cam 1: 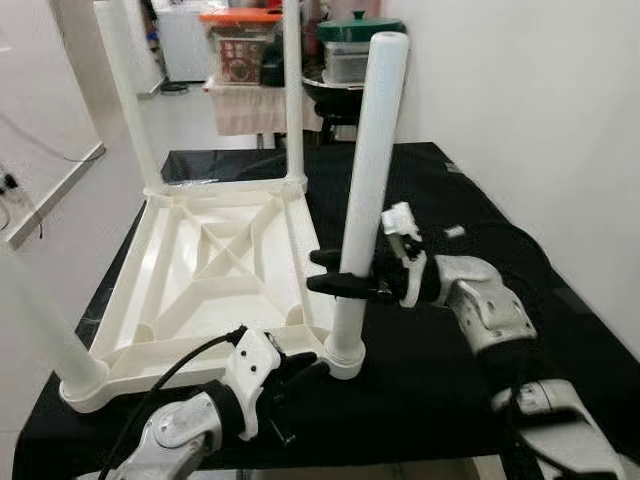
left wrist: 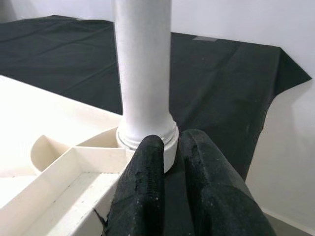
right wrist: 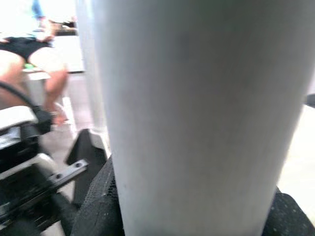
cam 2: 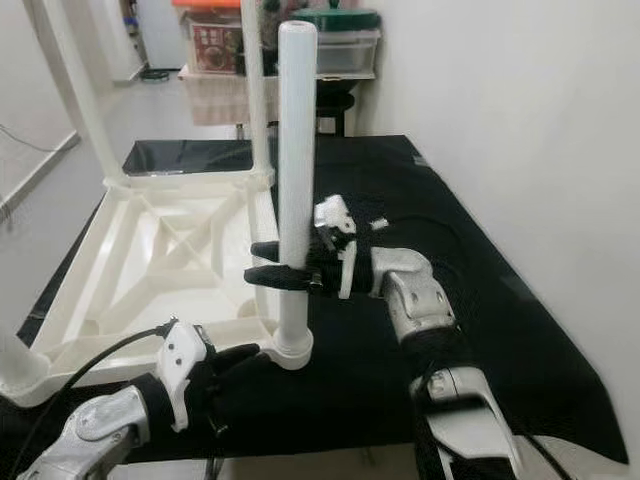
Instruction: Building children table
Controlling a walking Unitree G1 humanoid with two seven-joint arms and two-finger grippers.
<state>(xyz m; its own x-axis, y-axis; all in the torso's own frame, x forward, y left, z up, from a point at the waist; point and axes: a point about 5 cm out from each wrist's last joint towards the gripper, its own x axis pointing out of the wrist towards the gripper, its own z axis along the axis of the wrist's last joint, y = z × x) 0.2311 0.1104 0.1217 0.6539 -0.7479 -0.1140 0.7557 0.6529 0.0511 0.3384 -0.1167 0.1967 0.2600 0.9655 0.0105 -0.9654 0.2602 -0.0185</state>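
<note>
Up front, from my head camera's left eye, the white tabletop (cam 1: 205, 280) lies upside down on the black-covered surface (cam 1: 480, 330), ribs showing, with legs standing in its corners. My right end effector (cam 1: 335, 272) is clamped on the near-right leg (cam 1: 368, 190), one finger on each side, about halfway up its upright shaft. My left end effector (cam 1: 300, 372) sits low at the corner socket where that leg meets the tabletop. Beyond the surface, a clear storage bin (cam 1: 240, 45) with an orange lid holds something reddish I cannot identify, beside a green-lidded pot (cam 1: 358, 28).

From my left wrist, my two fingers (left wrist: 142, 191) lie nearly together, tips just at the leg's collar (left wrist: 147, 137); they hold nothing.

From my right wrist, the leg's shaft (right wrist: 197, 113) sits close up between my fingers. A person's bare legs (right wrist: 34, 73) show behind.
</note>
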